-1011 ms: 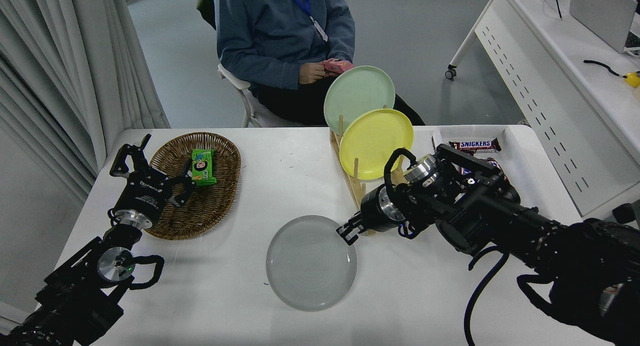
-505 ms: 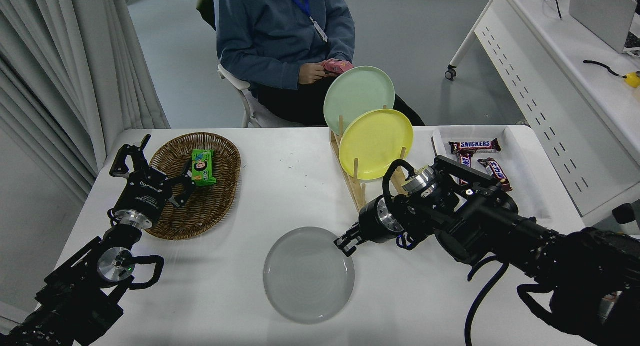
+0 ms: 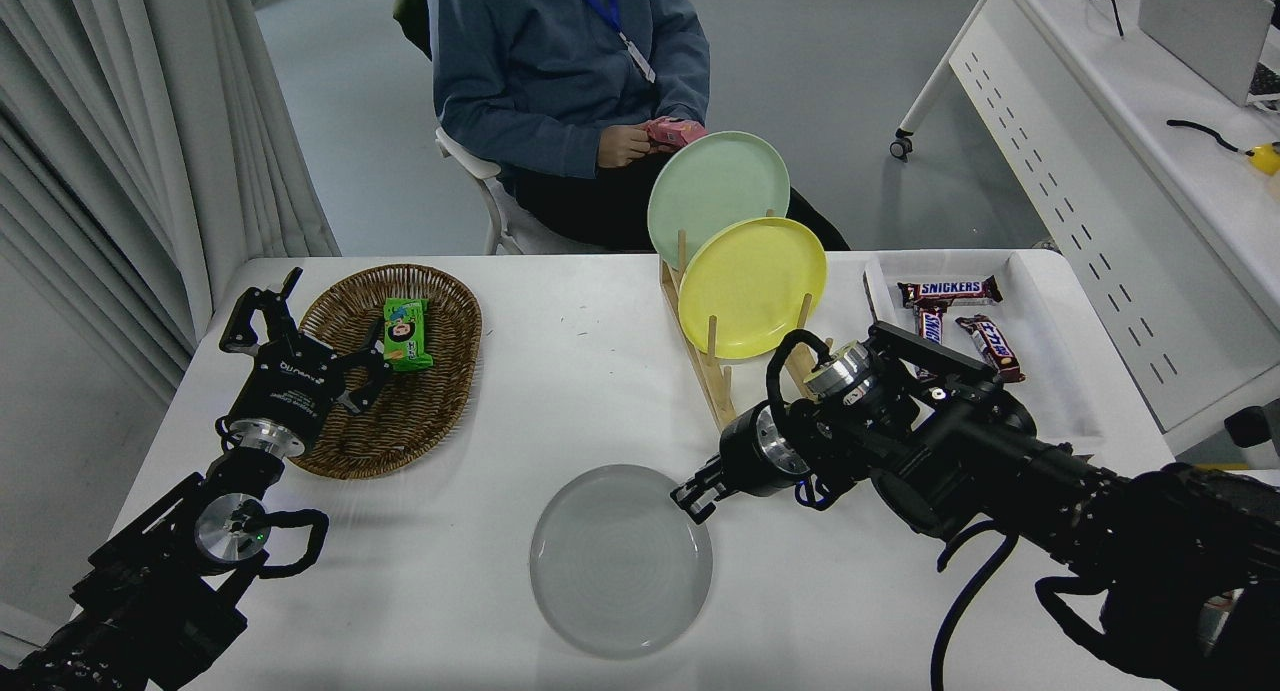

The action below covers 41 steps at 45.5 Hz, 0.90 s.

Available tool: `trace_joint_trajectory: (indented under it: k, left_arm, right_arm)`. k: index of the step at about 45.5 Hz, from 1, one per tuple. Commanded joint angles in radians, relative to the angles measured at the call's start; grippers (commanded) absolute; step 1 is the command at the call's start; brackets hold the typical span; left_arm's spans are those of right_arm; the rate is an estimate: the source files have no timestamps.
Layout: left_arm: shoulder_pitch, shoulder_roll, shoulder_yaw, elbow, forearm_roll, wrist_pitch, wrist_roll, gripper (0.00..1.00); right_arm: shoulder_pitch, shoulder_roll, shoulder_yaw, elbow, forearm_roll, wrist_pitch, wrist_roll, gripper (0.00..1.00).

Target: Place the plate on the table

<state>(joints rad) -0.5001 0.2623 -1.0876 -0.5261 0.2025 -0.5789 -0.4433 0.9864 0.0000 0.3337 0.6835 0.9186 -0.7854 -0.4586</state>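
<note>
Held close to table [image 3: 480,591], plate [image 3: 620,561] rim touching right gripper [image 3: 693,499].

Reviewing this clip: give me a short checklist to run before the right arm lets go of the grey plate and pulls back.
1. Plate flat on the table: cannot tell.
2. Right gripper at the plate's right rim: ok.
3. Grip released: cannot tell.
4. Plate clear of the wooden rack: ok.
5. Plate inside the table's near edge: ok.
6. Left gripper parked over the basket, away from the plate: ok.
</note>
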Motion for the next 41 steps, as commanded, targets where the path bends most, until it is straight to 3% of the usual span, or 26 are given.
trace_joint_trajectory:
  k: [1,2,6,15,17,19,24,35,41]
  left_arm:
    - [0.0,0.0,0.0,0.0,0.0,0.001,0.0,1.0]
    - [0.0,0.0,0.0,0.0,0.0,-0.001,0.0,1.0]
    - [-0.001,0.0,0.0,0.0,0.0,-0.001,0.0,1.0]
    - [0.0,0.0,0.0,0.0,0.0,0.001,0.0,1.0]
    - [0.0,0.0,0.0,0.0,0.0,-0.001,0.0,1.0]
    - [0.0,0.0,0.0,0.0,0.0,0.001,0.0,1.0]
    - [0.0,0.0,0.0,0.0,0.0,0.001,0.0,1.0]
    - [0.0,0.0,0.0,0.001,0.0,-0.001,0.0,1.0]
    - [0.0,0.0,0.0,0.001,0.0,0.001,0.0,1.0]
  right_arm:
    - [-0.002,0.0,0.001,0.001,-0.006,0.0,0.001,0.0]
    - [-0.002,0.0,-0.001,-0.001,-0.006,0.0,0.001,0.0]
    - [-0.002,0.0,-0.001,-0.001,-0.009,0.0,0.001,0.25]
    - [-0.002,0.0,0.001,-0.001,-0.011,0.0,0.0,0.6]
    - [-0.002,0.0,0.001,0.001,-0.011,0.0,0.0,0.76]
    - [-0.003,0.0,0.001,0.002,-0.012,0.0,0.0,1.0]
    - [-0.006,0.0,-0.004,0.022,-0.033,0.0,0.0,1.0]
    - [-0.034,0.0,0.014,0.05,-0.24,0.607,0.0,1.0]
    - [-0.038,0.0,0.068,0.047,-0.378,0.779,0.049,1.0]
